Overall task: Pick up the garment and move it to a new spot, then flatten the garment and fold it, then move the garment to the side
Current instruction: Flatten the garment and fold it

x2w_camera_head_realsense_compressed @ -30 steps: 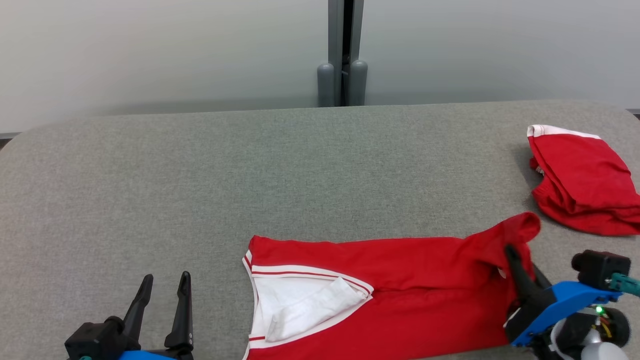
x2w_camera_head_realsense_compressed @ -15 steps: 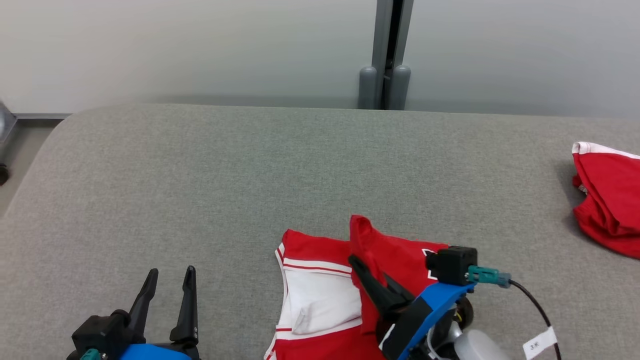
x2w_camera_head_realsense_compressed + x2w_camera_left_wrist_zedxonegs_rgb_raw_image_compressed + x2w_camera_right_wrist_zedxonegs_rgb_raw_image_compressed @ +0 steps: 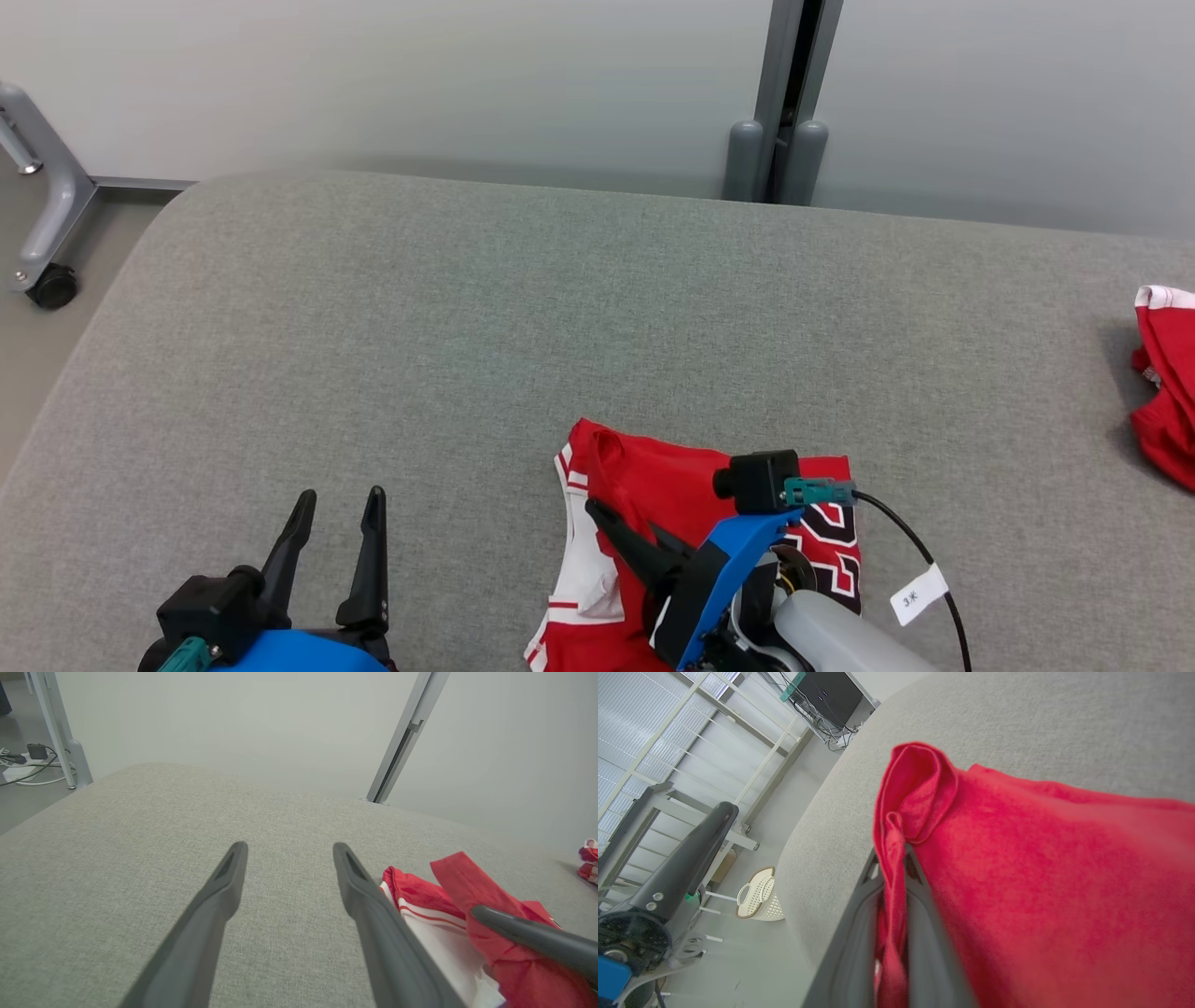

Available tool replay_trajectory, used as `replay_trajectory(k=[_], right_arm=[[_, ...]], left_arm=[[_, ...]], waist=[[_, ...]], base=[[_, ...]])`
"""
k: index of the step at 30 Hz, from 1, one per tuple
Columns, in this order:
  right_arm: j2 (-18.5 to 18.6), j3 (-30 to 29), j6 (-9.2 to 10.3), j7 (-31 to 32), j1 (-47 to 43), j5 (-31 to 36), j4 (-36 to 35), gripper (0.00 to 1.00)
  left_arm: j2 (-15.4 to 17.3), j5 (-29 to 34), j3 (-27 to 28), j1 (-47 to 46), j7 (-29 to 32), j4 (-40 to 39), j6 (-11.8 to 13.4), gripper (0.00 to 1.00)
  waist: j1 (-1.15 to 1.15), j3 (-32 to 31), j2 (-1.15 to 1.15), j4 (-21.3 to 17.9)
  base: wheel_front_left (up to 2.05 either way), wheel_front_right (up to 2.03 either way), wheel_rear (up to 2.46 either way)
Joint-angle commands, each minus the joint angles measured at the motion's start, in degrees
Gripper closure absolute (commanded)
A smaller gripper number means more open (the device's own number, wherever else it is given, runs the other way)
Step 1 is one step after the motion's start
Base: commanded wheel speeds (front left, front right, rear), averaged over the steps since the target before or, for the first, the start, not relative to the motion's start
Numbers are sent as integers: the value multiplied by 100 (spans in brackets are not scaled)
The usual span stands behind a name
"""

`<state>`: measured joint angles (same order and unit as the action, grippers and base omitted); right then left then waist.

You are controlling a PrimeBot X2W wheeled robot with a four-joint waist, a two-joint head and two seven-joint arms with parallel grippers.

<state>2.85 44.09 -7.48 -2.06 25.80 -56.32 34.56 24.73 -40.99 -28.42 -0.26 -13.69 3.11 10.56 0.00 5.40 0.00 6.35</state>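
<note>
Right gripper (image 3: 894, 858) clamped on red garment (image 3: 653, 467), left gripper (image 3: 341, 495) apart nearby, another red cloth (image 3: 1167, 411) far right

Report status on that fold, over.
Left gripper open, empty. Right gripper shut on the jersey, cloth doubled over itself. Nothing in the way; another red garment lies far right on the table.

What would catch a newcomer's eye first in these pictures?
The red garment at the near edge of the grey table stands out, one end pinched in the shut right gripper. The left gripper hangs open to its left, and a second red garment lies at the table's far right.
</note>
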Motion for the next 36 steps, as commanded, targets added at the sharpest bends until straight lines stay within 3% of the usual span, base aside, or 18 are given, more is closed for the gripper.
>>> replay_trajectory(k=[1, 2, 3, 4, 12, 17, 21, 24, 28, 36], right_arm=[[10, 137, -2, -55, 207, -173, 129, 100], [10, 241, -2, -75, 278, -315, 207, 98], [8, 365, -2, -97, 351, -468, 283, 65], [4, 504, -2, -106, 437, -595, 336, 2], [14, 1227, -2, -567, 1053, -1526, 466, 0], [14, 1449, -2, -1115, 1491, -1223, 985, 0], [11, 1243, -2, -1302, 1729, -626, 1506, 0], [12, 457, -2, -1316, 1853, 146, 1677, 0], [40, -872, -2, -1313, 1342, 1497, 1552, 0], [27, -3282, -2, -1313, -501, 3698, 213, 0]], left_arm=[[-28, 18, 0, -116, -8, 24, -17, 0], [-35, 19, -11, -131, -8, 35, -24, 0], [-45, 20, -21, -146, -9, 45, -31, 0], [-49, 20, -29, -156, -8, 59, -36, 0], [-85, 30, -97, -185, -23, 143, -62, 0], [-94, 94, -131, -235, -40, 133, -75, 0], [-113, 161, -186, -285, -51, 121, -76, 0], [-147, 205, -230, -363, -50, 127, -66, 0], [-254, 219, -222, -385, -73, 197, -39, 0], [-421, 262, 48, -112, -145, 444, -18, 0]], waist=[[0, 8, 0, 25], [0, 9, 0, 38], [0, 11, 0, 50], [0, 13, 0, 61], [0, -9, 0, 49], [0, -41, 0, -64], [0, -94, 0, -193], [0, -157, 0, -320], [0, -294, 0, -464], [0, -540, 0, -663]], base=[[0, 0, 0], [0, 0, 0], [0, 0, 0], [0, 0, 0], [0, 0, 0], [0, 0, 0], [0, 0, 0], [0, 0, 0], [0, 0, 0], [0, 0, 0]])
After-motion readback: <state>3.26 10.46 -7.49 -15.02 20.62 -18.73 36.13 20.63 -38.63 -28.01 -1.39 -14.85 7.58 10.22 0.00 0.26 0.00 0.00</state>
